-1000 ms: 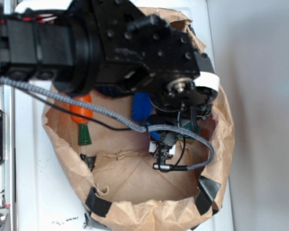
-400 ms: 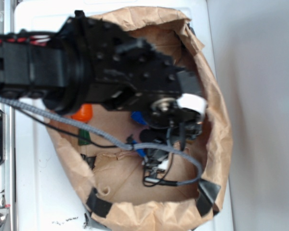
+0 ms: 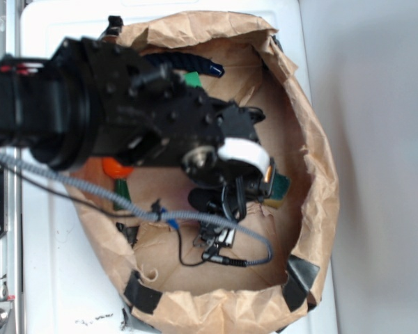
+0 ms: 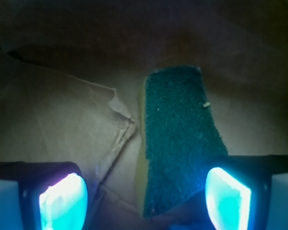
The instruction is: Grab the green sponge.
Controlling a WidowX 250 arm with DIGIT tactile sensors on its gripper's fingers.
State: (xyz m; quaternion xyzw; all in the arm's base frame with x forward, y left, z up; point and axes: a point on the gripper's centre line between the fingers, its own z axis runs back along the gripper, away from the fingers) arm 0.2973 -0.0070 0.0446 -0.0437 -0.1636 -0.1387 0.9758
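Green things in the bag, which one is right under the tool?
The green sponge, with its rough dark green top over a yellow edge, lies between the open tool's fingers. The bright green block sits at the bag's far end, behind the arm.

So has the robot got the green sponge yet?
Not yet. The gripper is already over the green sponge, which lies flat on the brown paper. Its fingers are open, with the sponge's near end between them. Closing on it and lifting are left.
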